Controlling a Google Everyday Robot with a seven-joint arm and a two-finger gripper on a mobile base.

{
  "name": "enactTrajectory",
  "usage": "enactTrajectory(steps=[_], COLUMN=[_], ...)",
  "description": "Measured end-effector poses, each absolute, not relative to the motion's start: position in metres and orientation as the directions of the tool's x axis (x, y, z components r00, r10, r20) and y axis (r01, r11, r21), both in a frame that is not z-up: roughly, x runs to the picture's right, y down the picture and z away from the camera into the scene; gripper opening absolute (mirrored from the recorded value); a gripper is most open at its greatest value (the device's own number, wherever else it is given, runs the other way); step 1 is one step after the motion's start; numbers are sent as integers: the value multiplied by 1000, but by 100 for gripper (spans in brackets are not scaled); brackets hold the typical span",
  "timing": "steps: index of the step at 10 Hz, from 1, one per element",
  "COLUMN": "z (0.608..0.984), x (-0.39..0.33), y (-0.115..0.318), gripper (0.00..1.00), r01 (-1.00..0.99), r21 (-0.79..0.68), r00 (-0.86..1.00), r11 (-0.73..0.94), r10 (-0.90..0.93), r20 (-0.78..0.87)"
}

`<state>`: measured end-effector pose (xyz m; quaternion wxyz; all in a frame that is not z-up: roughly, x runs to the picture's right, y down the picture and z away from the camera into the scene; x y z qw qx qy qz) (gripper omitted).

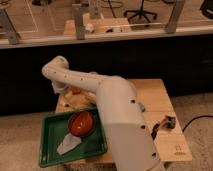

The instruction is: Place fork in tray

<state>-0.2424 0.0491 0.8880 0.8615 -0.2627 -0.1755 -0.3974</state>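
red bowl (81, 123) near pale crumpled wrapper (69, 145); small dark object (165, 123) on wooden table (162, 97)

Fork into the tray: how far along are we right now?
Done: nothing that shows. The tray holds a red bowl and a pale crumpled thing, with no fork visible in it. In hand: the gripper is low at the back-left corner of the table, beyond the tray; whether it holds the fork cannot be told. Left: bring the fork over the tray and release it.

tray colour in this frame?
Green tray, camera view. The gripper hangs beyond it, over the table's far corner.
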Motion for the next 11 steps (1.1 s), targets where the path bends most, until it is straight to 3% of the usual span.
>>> enactTrajectory(steps=[3,11], z=[897,924], x=[-211,-209], y=[79,99], gripper=[80,80], r01=[613,592], r21=[-475,-470], r00=[787,805], r11=[631,655], r10=[-437,-448], r20=[436,390])
